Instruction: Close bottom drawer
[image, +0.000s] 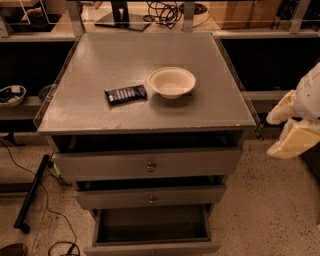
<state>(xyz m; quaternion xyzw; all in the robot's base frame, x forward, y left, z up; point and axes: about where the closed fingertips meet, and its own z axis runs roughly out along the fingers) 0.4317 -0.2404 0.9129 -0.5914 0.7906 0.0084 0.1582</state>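
Note:
The grey cabinet (145, 120) stands in the middle of the view with three drawers pulled out in steps. The bottom drawer (152, 230) is the lowest and narrowest, a shallow grey box pulled furthest out, its inside showing and its plain front at the frame's lower edge. Above it sit the mid-width drawer with a small knob (151, 199) and the widest drawer with a brass knob (150, 166). My gripper (292, 132) hangs at the right edge, pale and cream-coloured, well to the right of the cabinet and higher than the top drawer, touching nothing.
On the cabinet top lie a white bowl (171, 82) and a dark wrapped bar (125, 94). Cables and a dark pole (31, 195) lie on the speckled floor at left. Dark shelving flanks the cabinet on both sides, with a bowl (11, 94) on the left shelf.

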